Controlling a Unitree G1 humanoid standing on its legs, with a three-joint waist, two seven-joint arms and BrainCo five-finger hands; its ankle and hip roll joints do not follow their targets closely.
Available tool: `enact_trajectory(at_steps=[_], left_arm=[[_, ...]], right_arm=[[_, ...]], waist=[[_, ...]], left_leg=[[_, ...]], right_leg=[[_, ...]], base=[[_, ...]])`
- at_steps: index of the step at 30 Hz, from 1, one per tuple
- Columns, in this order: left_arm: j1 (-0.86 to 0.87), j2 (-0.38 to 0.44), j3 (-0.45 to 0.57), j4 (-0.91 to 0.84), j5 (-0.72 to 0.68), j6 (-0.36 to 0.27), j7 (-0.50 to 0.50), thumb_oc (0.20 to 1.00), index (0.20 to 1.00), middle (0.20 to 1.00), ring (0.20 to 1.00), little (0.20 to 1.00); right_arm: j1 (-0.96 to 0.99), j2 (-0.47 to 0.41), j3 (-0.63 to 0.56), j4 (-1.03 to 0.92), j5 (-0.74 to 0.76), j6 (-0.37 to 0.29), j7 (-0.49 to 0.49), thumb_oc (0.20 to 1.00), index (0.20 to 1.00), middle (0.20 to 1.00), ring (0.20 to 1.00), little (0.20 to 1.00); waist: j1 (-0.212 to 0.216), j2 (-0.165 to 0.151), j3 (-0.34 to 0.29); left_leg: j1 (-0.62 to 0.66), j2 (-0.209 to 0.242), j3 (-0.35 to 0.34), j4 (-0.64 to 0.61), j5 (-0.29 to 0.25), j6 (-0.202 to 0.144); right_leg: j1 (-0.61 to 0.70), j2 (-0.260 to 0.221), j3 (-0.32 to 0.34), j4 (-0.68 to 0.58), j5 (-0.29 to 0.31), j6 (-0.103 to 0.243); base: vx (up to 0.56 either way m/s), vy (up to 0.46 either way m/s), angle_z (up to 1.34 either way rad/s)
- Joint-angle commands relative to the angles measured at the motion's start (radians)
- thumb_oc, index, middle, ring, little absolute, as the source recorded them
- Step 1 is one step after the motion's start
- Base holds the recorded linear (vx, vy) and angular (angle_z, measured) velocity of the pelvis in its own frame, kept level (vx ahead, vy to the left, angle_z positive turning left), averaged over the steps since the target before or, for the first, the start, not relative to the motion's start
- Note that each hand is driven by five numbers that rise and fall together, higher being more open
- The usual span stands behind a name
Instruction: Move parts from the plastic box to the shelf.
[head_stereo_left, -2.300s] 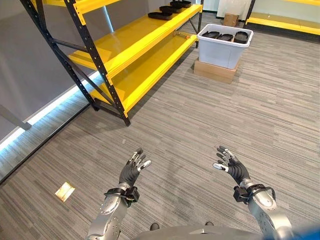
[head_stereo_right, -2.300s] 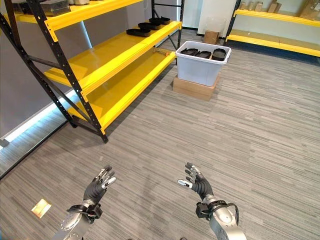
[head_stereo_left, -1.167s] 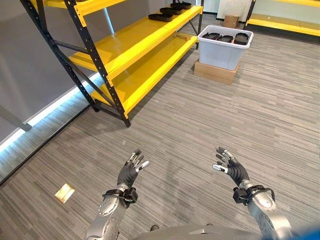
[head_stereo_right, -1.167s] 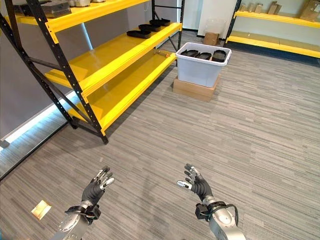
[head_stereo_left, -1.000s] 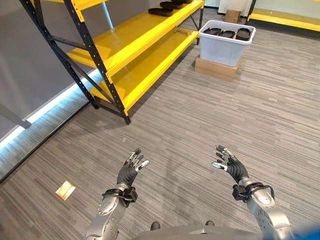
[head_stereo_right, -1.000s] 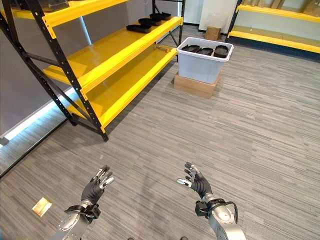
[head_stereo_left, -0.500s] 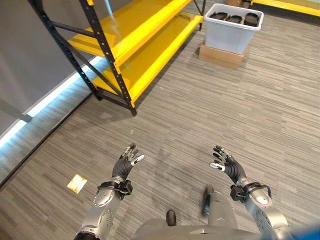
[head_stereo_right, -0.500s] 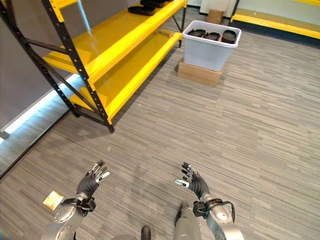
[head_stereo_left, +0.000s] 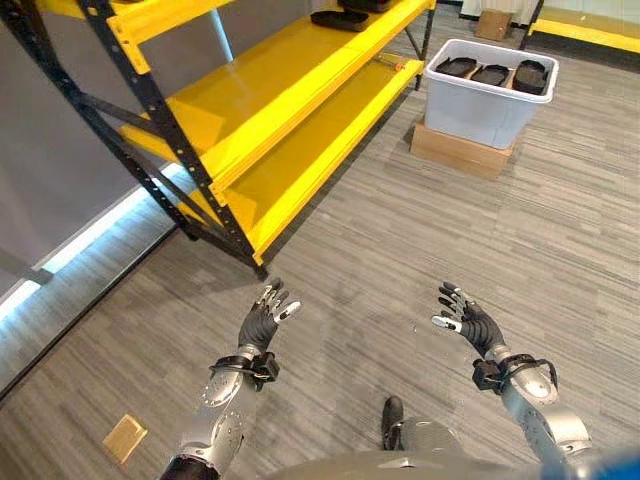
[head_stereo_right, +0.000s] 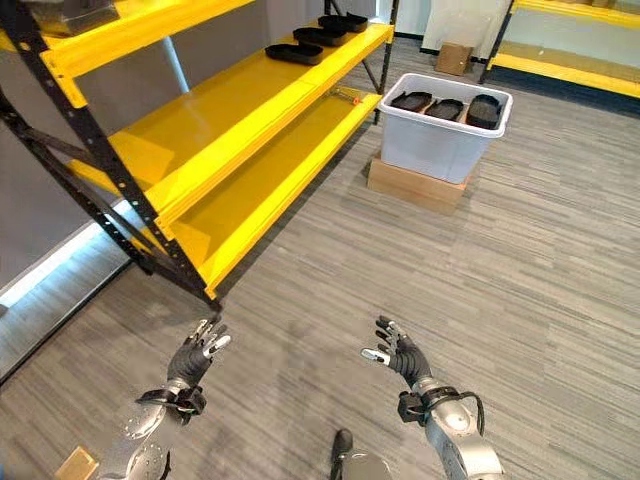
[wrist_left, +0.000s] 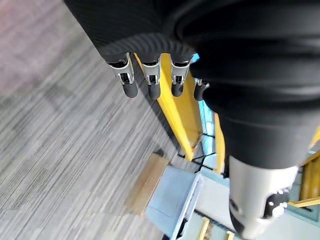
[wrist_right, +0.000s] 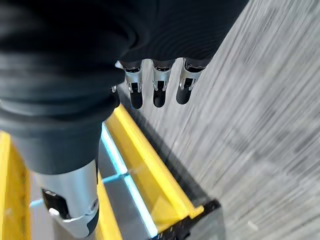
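The robot stands out on the grey carpet floor (head_stereo_left: 560, 230), well short of its work. Its left hand (head_stereo_left: 262, 322) and right hand (head_stereo_left: 466, 322) are both raised in front of it, fingers spread apart and holding nothing. The parts (head_stereo_right: 446, 108), dark shallow trays by the look of them, lie side by side in the grey plastic box (head_stereo_right: 440, 143), which sits on a flat cardboard box (head_stereo_right: 415, 186) far ahead, just beside the end of the yellow shelf (head_stereo_right: 215, 125). A few more dark parts (head_stereo_right: 293, 51) already rest on the far end of the shelf's middle tier. The step in hand seems to be the walk up to the box. To do it well, I'd say it should come in square to the near wall, clear of the black shelf post (head_stereo_left: 150, 120), stopping close enough that both hands reach over the rim.
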Motion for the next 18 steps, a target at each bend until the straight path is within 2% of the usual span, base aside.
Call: enact_trajectory(at_steps=[1,3,5,6,7,8,9,10,11,12,13,14,18], left_arm=[[-0.010,0.029,-0.009,-0.056,-0.031,-0.053,-0.006,1.000,1.000,1.000,1.000,1.000],[-0.013,0.026,-0.019,-0.052,-0.034,-0.050,-0.007,1.000,1.000,1.000,1.000,1.000],[-0.009,0.028,-0.031,-0.061,-0.031,-0.043,-0.014,1.000,1.000,1.000,1.000,1.000],[0.001,0.035,-0.037,-0.068,-0.033,-0.037,-0.025,1.000,1.000,1.000,1.000,1.000],[0.009,0.036,-0.042,-0.069,-0.025,-0.035,-0.025,1.000,1.000,1.000,1.000,1.000],[0.019,0.034,-0.043,-0.075,-0.027,-0.034,-0.023,1.000,1.000,1.000,1.000,1.000],[0.025,0.038,-0.039,-0.078,-0.035,-0.036,-0.025,1.000,1.000,1.000,1.000,1.000],[0.031,0.040,-0.042,-0.078,-0.039,-0.039,-0.025,1.000,1.000,1.000,1.000,1.000],[0.031,0.041,-0.042,-0.078,-0.039,-0.040,-0.025,1.000,1.000,1.000,1.000,1.000],[0.041,0.043,-0.031,-0.079,-0.017,-0.050,-0.019,1.000,1.000,1.000,1.000,1.000],[0.043,0.044,-0.028,-0.081,-0.011,-0.052,-0.019,1.000,1.000,1.000,1.000,1.000],[0.045,0.039,-0.020,-0.079,-0.013,-0.052,-0.021,1.000,1.000,1.000,1.000,1.000],[0.044,0.036,-0.019,-0.065,-0.011,-0.054,-0.033,1.000,1.000,1.000,1.000,1.000]], right_arm=[[0.033,0.006,-0.013,-0.037,0.044,-0.061,-0.001,1.000,1.000,1.000,1.000,1.000],[0.045,0.001,-0.014,-0.045,0.050,-0.060,0.000,1.000,1.000,1.000,1.000,1.000],[0.052,-0.005,-0.014,-0.043,0.048,-0.060,0.001,1.000,1.000,1.000,1.000,1.000],[0.056,-0.013,-0.014,-0.062,0.055,-0.062,0.006,1.000,1.000,1.000,1.000,1.000],[0.060,-0.014,-0.015,-0.062,0.052,-0.060,0.005,1.000,1.000,1.000,1.000,1.000],[0.056,-0.012,-0.012,-0.063,0.045,-0.062,-0.004,1.000,1.000,1.000,1.000,1.000],[0.047,-0.011,-0.007,-0.063,0.049,-0.066,-0.005,1.000,1.000,1.000,1.000,1.000],[0.046,-0.011,-0.005,-0.057,0.040,-0.070,-0.010,1.000,1.000,1.000,1.000,1.000],[0.046,-0.010,-0.005,-0.057,0.040,-0.070,-0.010,1.000,1.000,1.000,1.000,1.000],[0.042,-0.006,0.004,-0.043,0.029,-0.076,-0.011,1.000,1.000,1.000,1.000,1.000],[0.040,-0.006,0.007,-0.039,0.022,-0.077,-0.009,1.000,1.000,1.000,1.000,1.000],[0.040,-0.005,0.008,-0.039,0.013,-0.069,-0.005,1.000,1.000,1.000,1.000,1.000],[0.051,0.010,0.007,-0.034,0.010,-0.061,0.013,1.000,1.000,1.000,1.000,1.000]], waist=[[-0.005,-0.010,-0.017],[-0.004,-0.020,-0.015],[0.005,-0.040,-0.011],[0.022,-0.071,0.002],[0.034,-0.082,0.013],[0.063,-0.106,0.035],[0.086,-0.132,0.053],[0.104,-0.136,0.059],[0.105,-0.140,0.059],[0.144,-0.125,0.066],[0.150,-0.114,0.066],[0.149,-0.111,0.060],[0.138,-0.102,0.021]], left_leg=[[0.010,0.029,0.014,-0.004,0.123,0.035],[-0.030,0.032,0.019,0.085,0.183,0.029],[-0.090,0.031,0.010,0.235,0.259,0.026],[-0.144,0.001,-0.013,0.351,0.281,0.042],[-0.163,-0.023,-0.026,0.402,0.264,0.054],[-0.289,-0.073,-0.030,0.428,0.163,0.085],[-0.385,-0.071,-0.006,0.355,0.083,0.108],[-0.432,-0.067,-0.007,0.233,0.059,0.106],[-0.427,-0.071,-0.004,0.221,0.067,0.107],[-0.467,-0.118,-0.091,0.043,0.129,0.094],[-0.468,-0.122,-0.121,-0.012,0.161,0.088],[-0.443,-0.129,-0.134,-0.038,0.160,0.088],[-0.335,-0.136,-0.115,-0.119,0.124,0.112]], right_leg=[[-0.031,-0.036,0.081,-0.082,0.148,0.163],[0.001,-0.014,0.092,-0.107,0.134,0.141],[0.047,0.011,0.117,-0.135,0.118,0.114],[0.091,0.017,0.150,-0.160,0.113,0.094],[0.114,0.019,0.164,-0.168,0.109,0.092],[0.157,0.005,0.200,-0.187,0.102,0.103],[0.189,-0.016,0.235,-0.201,0.102,0.120],[0.216,-0.020,0.251,-0.206,0.095,0.129],[0.216,-0.024,0.253,-0.207,0.096,0.130],[0.255,-0.002,0.285,-0.229,0.084,0.136],[0.269,0.009,0.300,-0.234,0.077,0.139],[0.277,0.010,0.309,-0.233,0.072,0.144],[0.291,-0.001,0.326,-0.228,0.064,0.156]], base=[[0.35,-0.285,-0.19],[0.20,-0.173,-0.26],[0.23,-0.205,-0.38],[0.23,-0.192,-0.20],[0.26,-0.160,-0.18],[0.22,-0.038,-0.79],[0.29,0.050,-1.11],[0.19,0.081,-1.25],[0.23,0.120,-0.81],[0.17,0.093,-0.62],[0.22,0.127,-0.67],[0.13,0.096,-0.97],[0.15,0.124,-0.98]])
